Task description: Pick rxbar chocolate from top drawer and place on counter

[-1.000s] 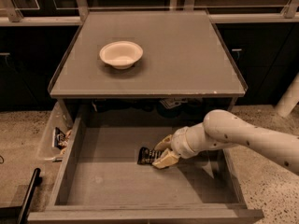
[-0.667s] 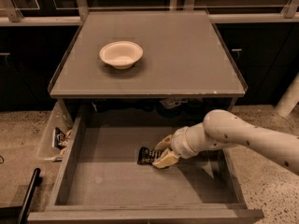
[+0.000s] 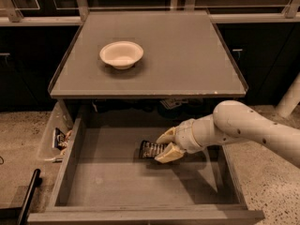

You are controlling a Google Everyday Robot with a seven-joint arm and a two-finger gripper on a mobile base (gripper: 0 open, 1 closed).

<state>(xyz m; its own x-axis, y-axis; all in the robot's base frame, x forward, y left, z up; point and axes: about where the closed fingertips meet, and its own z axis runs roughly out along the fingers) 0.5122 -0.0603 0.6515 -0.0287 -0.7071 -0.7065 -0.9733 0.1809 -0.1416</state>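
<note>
The arm reaches in from the right, bent low into the drawer (image 3: 117,179). Its gripper (image 3: 158,149) is shut, with the right end of the black bar (image 3: 147,149), raised off the drawer floor, between its fingers.

Arm (image 3: 248,128) is one thick tube with a smooth off-white plastic shell, glossy, no cables showing. It has a rounded bulbous joint where the shell swells, then narrows toward the wrist. A few small dark dots run along the far section, either screws or holes, too small to tell. The wrist is a short cream collar with a faint seam ring. Gripper (image 3: 160,149) sits inside the top drawer (image 3: 140,184), toward the back middle; it is pale yellow-tan, darker than the arm, wedge-shaped, matte. No markings or labels are readable.
</note>
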